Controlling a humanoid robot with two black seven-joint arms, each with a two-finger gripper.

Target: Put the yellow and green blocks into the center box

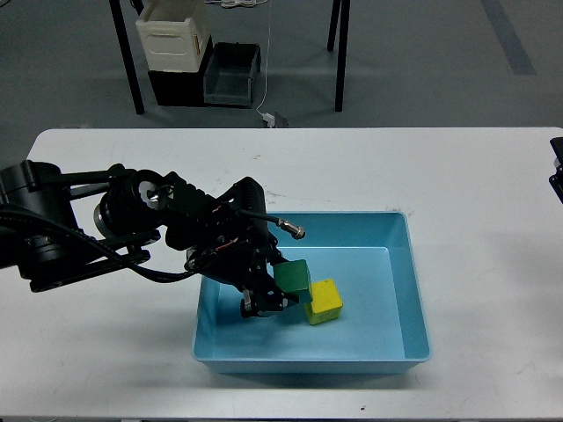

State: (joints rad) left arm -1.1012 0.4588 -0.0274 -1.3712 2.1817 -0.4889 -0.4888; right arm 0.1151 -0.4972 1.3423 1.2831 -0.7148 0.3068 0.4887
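Observation:
A blue box (400, 230) sits in the middle of the white table. A yellow block (325, 301) lies on its floor. My left gripper (277, 288) reaches into the box from the left and is shut on a green block (293, 277), which sits low in the box, right against the yellow block's left side. I cannot tell whether the green block touches the floor. Only a small dark part of my right arm (557, 167) shows at the right edge; its gripper is out of view.
The white table (457, 176) spreads on all sides of the box. Beyond its far edge, on the floor, stand a white crate (173, 35), a dark bin (230, 75) and table legs.

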